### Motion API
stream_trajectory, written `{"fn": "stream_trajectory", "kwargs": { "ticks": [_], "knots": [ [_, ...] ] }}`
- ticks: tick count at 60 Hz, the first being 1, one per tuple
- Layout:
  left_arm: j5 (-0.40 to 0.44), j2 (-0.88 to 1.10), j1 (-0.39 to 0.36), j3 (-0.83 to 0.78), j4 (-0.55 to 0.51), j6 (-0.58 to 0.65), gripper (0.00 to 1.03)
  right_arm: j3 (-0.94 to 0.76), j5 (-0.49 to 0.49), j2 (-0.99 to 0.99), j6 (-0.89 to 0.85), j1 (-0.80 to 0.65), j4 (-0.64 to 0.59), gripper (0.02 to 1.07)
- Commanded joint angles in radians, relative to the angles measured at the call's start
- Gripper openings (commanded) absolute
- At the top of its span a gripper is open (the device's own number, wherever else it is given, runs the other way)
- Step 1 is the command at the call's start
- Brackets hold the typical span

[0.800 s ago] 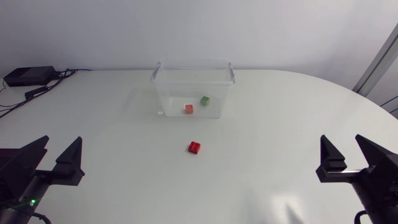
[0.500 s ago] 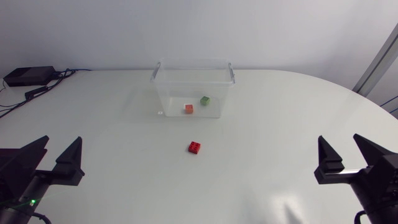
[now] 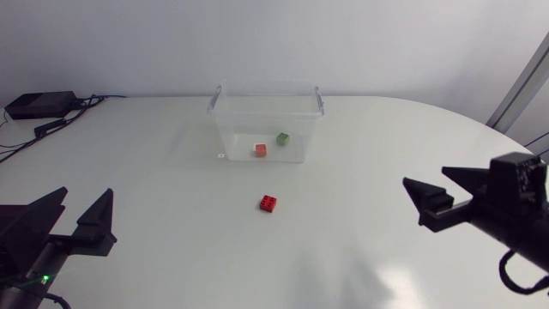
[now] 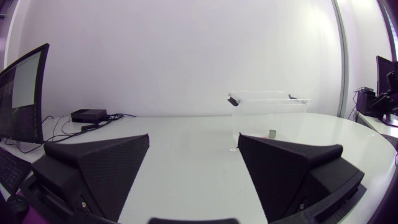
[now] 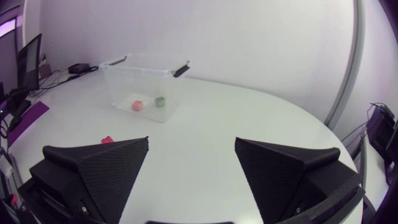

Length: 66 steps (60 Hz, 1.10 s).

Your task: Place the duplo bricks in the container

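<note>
White counter (image 3: pixel 369 146) carries a clear container (image 3: pixel 240 129) toward 12 o'clock, an orange brick (image 3: pixel 261 149) and a green brick (image 3: pixel 282 138) inside it. At its 6 o'clock a red brick (image 3: pixel 268 203) lies on the counter, apart. Left pincer (image 3: pixel 83 194) at 8 o'clock and right pincer (image 3: pixel 427 178) at 4 o'clock gape wide, both empty

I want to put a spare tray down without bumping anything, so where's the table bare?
The widest bare stretch of the table lies between the left gripper and the red brick. Another lies between that brick and the right gripper. It is also bare beside the container on the right arm's side. Tightest spot: the strip between container and red brick.
</note>
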Motion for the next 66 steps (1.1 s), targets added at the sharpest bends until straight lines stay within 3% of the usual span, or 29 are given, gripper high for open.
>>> {"fn": "stream_trajectory", "kwargs": {
  "ticks": [1, 12, 23, 48, 66],
  "knots": [
    [-0.005, -0.010, -0.002, -0.018, 0.010, -0.003, 1.00, 0.095, -0.022, 0.162, -0.018, 0.076, -0.044, 0.97],
    [-0.005, -0.010, -0.002, -0.018, 0.010, -0.003, 1.00, 0.242, -0.019, 0.429, -0.077, 0.282, -0.082, 1.02],
    [-0.005, -0.010, -0.002, -0.018, 0.010, -0.003, 1.00, 0.310, -0.003, 0.651, -0.095, 0.418, -0.036, 1.02],
    [-0.005, -0.010, -0.002, -0.018, 0.010, -0.003, 1.00, 0.403, -0.006, 1.009, -0.153, 0.501, 0.203, 1.02],
    [-0.005, -0.010, -0.002, -0.018, 0.010, -0.003, 1.00, 0.520, -0.026, 1.133, -0.101, 0.590, 0.162, 1.02]
  ]
}}
